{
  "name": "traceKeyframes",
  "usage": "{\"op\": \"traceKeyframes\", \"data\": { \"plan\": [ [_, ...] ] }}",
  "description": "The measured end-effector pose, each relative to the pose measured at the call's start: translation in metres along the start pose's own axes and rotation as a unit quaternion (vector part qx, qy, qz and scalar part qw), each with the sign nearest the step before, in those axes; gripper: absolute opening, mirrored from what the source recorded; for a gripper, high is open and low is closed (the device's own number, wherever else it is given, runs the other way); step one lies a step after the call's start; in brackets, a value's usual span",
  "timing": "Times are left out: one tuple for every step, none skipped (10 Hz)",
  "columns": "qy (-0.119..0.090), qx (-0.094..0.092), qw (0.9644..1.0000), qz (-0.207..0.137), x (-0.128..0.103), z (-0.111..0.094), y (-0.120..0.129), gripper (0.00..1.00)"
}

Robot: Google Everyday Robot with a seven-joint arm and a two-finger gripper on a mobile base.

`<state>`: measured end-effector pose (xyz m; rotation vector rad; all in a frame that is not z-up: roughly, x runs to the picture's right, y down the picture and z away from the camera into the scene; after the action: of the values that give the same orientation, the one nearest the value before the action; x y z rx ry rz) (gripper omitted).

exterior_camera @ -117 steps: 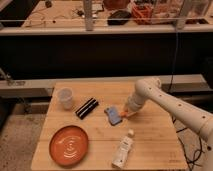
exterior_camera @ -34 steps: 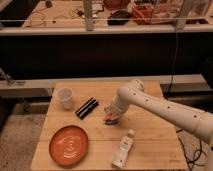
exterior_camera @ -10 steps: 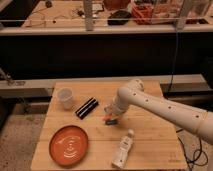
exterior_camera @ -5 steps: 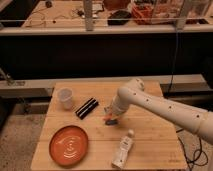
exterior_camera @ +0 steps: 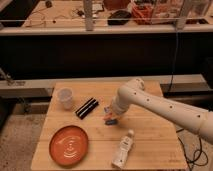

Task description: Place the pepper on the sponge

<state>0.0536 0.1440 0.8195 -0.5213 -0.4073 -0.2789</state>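
Gripper (exterior_camera: 111, 116) of white arm is low over the centre of the light wooden table (exterior_camera: 155, 145), right of black ridged bar (exterior_camera: 86, 107). Tiny orange-red pepper (exterior_camera: 108, 119) sits at its tip, touching small blue rectangular sponge (exterior_camera: 114, 120). Grip state: cannot tell.

Gripper (exterior_camera: 112, 115) low over the wooden table (exterior_camera: 152, 137), at the sponge (exterior_camera: 107, 109) and pepper (exterior_camera: 110, 120), black bar (exterior_camera: 86, 107) nearby.

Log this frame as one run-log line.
gripper: low at sponge, mid-table | pepper: orange-red bit at sponge edge, under gripper | placed: cannot tell
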Motion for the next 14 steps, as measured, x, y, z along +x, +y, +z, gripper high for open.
{"op": "traceKeyframes", "data": {
  "plan": [
    [0.001,0.000,1.0000,0.002,-0.0005,-0.0004,-0.0002,0.14],
    [0.001,0.000,1.0000,0.002,-0.0014,-0.0004,-0.0012,0.14],
    [0.001,-0.001,1.0000,0.002,-0.0021,-0.0002,-0.0016,0.14],
    [0.002,-0.002,1.0000,0.002,-0.0025,-0.0001,-0.0019,0.14],
    [0.003,-0.002,1.0000,0.003,-0.0017,-0.0010,-0.0019,0.16],
    [0.003,-0.003,1.0000,0.005,-0.0012,-0.0010,-0.0016,0.23],
    [0.004,-0.003,1.0000,0.005,-0.0011,-0.0009,-0.0023,0.29],
    [0.004,-0.005,1.0000,0.003,-0.0060,0.0014,-0.0053,0.33],
    [0.004,-0.005,1.0000,0.003,-0.0082,0.0022,-0.0065,0.33],
    [0.005,-0.006,1.0000,0.004,-0.0066,0.0025,-0.0063,0.30],
    [0.005,-0.006,0.9999,0.007,-0.0042,0.0016,-0.0063,0.20],
    [0.006,-0.006,0.9999,0.008,-0.0029,0.0012,-0.0063,0.16],
    [0.005,-0.007,0.9999,0.008,-0.0027,0.0015,-0.0069,0.17],
    [0.005,-0.007,0.9999,0.009,-0.0031,0.0019,-0.0076,0.23]
  ]
}}
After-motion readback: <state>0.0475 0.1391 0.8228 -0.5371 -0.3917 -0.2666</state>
